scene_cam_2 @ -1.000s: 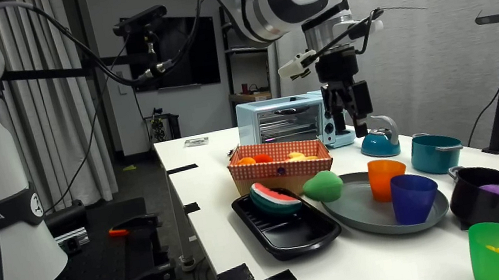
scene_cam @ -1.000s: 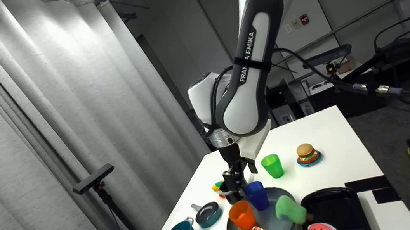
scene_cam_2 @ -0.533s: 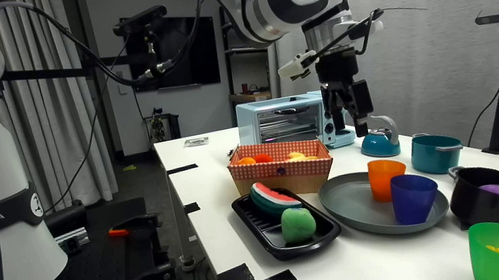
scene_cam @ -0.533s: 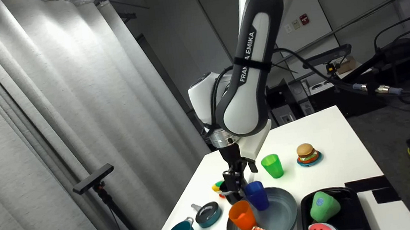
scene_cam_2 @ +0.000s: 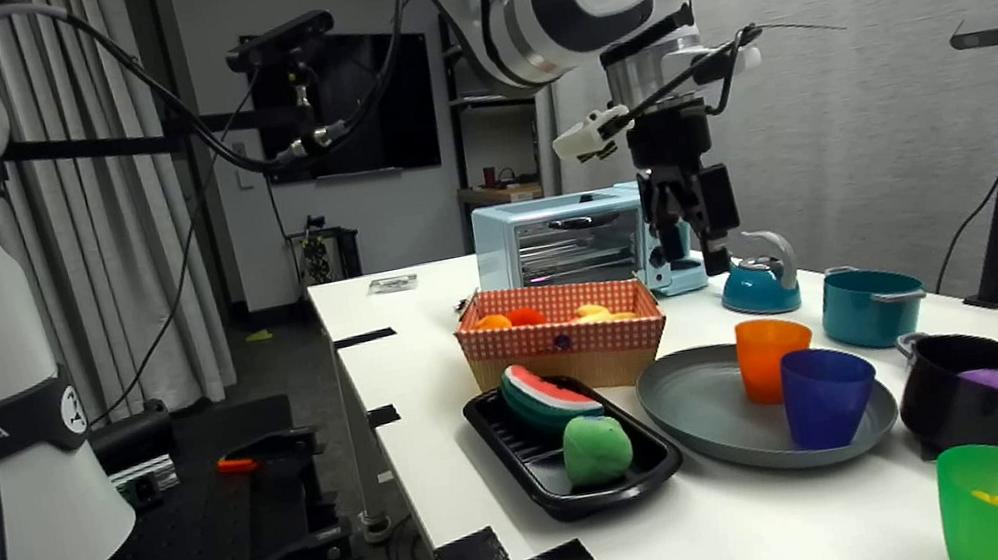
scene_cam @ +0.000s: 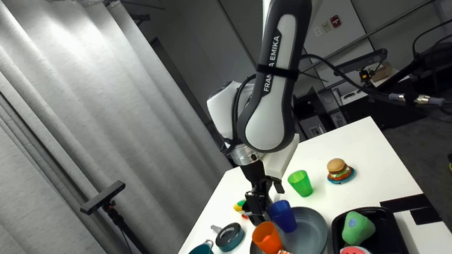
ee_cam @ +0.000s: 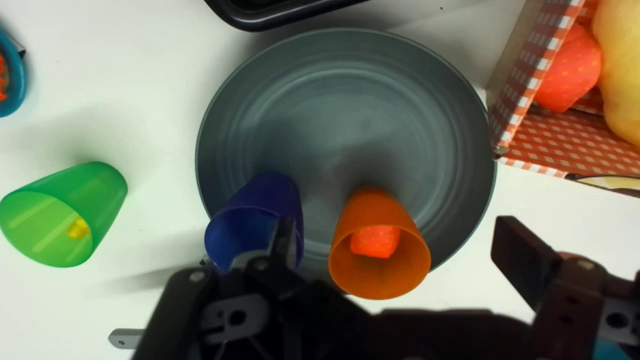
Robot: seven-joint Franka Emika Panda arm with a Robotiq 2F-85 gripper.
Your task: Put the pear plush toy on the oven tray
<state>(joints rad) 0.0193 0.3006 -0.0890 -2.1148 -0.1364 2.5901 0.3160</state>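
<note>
Pear plush toy (scene_cam_2: 597, 450) rests on the oven tray (scene_cam_2: 588, 505), across the plate (scene_cam_2: 693, 395) from the end effector (scene_cam_2: 695, 249), whose empty fingers (ee_cam: 525, 260) stand apart.

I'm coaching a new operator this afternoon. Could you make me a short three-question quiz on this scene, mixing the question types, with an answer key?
1. True or false: the gripper is open and holds nothing.
2. Fill in the blank: the green pear plush toy shares the black oven tray with a toy that looks like a ____.
3. Count: how many cups stand on the round grey plate?

Key:
1. True; its fingers stand wide apart, and the pear lies on the tray.
2. Watermelon slice.
3. Two: the orange cup and the blue cup.
</note>
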